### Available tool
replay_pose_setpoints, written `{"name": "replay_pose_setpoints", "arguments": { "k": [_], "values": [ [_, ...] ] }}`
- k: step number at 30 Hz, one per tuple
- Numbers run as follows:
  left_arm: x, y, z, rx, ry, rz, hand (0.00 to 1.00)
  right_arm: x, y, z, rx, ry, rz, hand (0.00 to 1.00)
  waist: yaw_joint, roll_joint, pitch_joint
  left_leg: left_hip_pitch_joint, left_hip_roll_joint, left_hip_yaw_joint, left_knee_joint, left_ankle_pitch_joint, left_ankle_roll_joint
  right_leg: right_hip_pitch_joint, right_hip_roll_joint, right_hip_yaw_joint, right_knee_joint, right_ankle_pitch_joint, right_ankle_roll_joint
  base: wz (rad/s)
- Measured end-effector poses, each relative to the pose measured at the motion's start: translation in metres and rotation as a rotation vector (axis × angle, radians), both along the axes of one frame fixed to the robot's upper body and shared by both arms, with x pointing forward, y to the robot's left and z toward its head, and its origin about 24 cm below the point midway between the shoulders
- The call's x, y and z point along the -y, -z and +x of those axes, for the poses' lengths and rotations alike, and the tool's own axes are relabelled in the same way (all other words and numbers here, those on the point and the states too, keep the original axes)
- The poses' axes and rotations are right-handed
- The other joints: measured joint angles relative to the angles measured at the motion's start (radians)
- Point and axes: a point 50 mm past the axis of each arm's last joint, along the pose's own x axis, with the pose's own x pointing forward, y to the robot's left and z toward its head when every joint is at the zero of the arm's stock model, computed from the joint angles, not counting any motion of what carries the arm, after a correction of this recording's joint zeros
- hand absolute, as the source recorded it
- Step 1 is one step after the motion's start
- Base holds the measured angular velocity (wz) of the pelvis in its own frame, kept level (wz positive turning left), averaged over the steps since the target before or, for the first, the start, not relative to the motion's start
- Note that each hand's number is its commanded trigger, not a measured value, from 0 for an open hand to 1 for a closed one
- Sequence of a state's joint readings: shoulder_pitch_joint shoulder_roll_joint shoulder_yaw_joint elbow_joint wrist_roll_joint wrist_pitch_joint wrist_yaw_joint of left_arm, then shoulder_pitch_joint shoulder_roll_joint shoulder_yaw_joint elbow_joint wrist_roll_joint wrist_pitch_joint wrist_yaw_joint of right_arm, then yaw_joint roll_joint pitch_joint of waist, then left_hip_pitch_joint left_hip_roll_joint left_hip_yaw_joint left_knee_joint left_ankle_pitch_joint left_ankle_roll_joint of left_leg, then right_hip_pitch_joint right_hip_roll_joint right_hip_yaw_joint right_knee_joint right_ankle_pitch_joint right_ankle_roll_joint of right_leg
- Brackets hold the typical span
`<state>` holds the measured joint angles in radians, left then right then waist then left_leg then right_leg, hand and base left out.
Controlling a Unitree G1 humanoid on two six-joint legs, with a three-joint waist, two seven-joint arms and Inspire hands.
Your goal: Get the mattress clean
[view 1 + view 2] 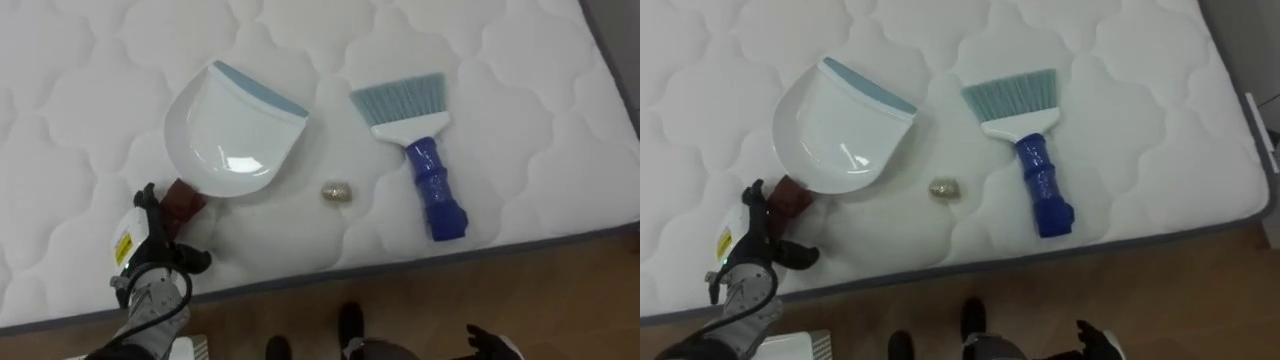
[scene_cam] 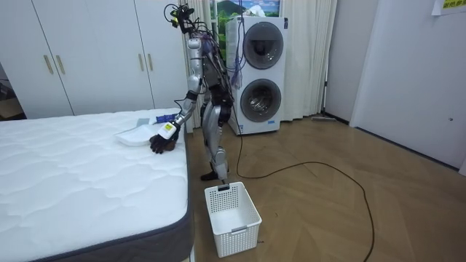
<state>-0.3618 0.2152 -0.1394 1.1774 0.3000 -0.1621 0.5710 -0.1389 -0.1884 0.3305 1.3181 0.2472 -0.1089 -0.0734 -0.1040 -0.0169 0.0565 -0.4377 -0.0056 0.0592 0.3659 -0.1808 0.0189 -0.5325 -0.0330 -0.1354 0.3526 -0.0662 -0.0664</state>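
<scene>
A home bedroom: bare mattress (image 2: pixel 73 175), white wardrobes (image 2: pixel 95 54), stacked washing machines (image 2: pixel 258 73).

Quilted cloth mattress (image 1: pixel 80 90); glossy plastic dustpan (image 1: pixel 235 132); glossy blue brush handle (image 1: pixel 437 190)

The white quilted mattress (image 1: pixel 80 90) carries a white dustpan (image 1: pixel 235 135), a blue-handled brush (image 1: pixel 420 150) to its right, and a small crumpled ball (image 1: pixel 337 192) between them, nearer the edge

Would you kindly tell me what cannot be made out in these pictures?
- Right hand: eye view, mostly cut off by the bottom edge.
- Small lump on the mattress: eye view, too small to identify.
- Dustpan handle: eye view, its lower end partly covered by the left hand.
</scene>
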Motion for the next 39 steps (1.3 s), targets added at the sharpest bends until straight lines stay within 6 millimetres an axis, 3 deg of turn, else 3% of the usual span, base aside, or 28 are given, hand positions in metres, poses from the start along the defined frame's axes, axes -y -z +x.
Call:
{"name": "replay_pose_setpoints", "arguments": {
  "k": [3, 9, 16, 39],
  "values": [
    [-0.01, -0.011, 0.01, 0.021, -0.005, 0.008, 1.0, 0.0, 0.0, 0.0, -0.001, -0.002, 0.002, 0.0, -0.002, 0.004, 0.0022, -0.012, 0.0, -0.002, 0.012, -0.002, 0.001, -0.007, 0.001, 0.0, -0.004, 0.004, -0.001, 0.0],
    [-0.01, -0.009, 0.011, -0.006, 0.012, -0.016, 1.0, 0.002, 0.0, 0.0, -0.001, -0.004, 0.005, 0.0, -0.005, 0.011, 0.0072, -0.015, -0.001, -0.001, 0.015, -0.005, 0.006, -0.006, -0.001, -0.002, -0.001, 0.013, 0.0, -0.01],
    [0.002, -0.004, 0.012, -0.049, 0.091, -0.054, 1.0, 0.002, 0.0, 0.0, 0.004, 0.012, 0.022, 0.0, -0.005, 0.012, 0.0073, -0.022, -0.001, -0.007, 0.015, -0.005, 0.007, -0.008, -0.001, -0.005, -0.008, 0.013, 0.001, 0.02],
    [-0.007, -0.008, 0.014, -0.051, 0.072, -0.052, 1.0, 0.003, -0.001, 0.0, 0.006, 0.019, 0.021, 0.0, -0.003, 0.014, 0.008, -0.023, 0.009, 0.013, 0.024, -0.013, 0.008, -0.011, 0.002, -0.001, -0.004, 0.014, 0.002, -0.01]
  ]
}}
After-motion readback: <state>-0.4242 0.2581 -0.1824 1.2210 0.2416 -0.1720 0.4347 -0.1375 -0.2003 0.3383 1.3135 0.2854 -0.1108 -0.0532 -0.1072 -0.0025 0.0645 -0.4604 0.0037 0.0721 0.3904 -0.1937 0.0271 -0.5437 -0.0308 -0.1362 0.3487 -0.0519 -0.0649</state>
